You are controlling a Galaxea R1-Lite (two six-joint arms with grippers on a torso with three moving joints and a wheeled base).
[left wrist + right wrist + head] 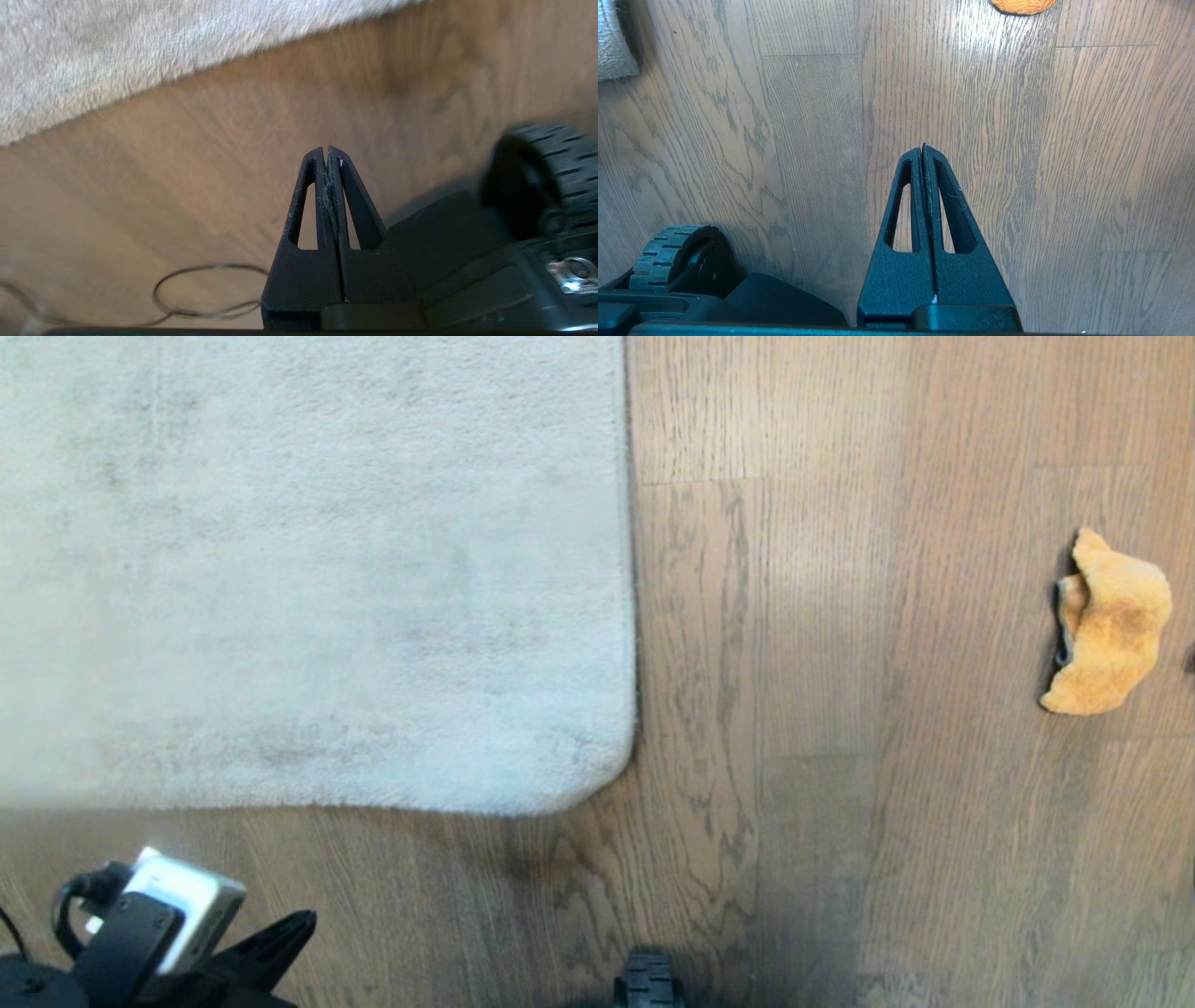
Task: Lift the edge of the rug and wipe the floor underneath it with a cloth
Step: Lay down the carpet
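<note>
The floor (840, 728) of grey-brown wood-grain planks filled the head view. The pale grey rug lay flat on it at upper left, the rug edge (631, 616) and rounded corner undisturbed. The left gripper (326, 151) hovered over bare planks near the rug's near border, clenched on nothing. The right gripper (923, 148) was likewise clenched empty above bare floor. The orange-tan cloth (1111, 625) lay crumpled on the floor far right, well apart from the rug. A wheel (647, 980) showed at the bottom edge.

Pale grey rug (308, 569), orange-tan cloth (1111, 625)
</note>
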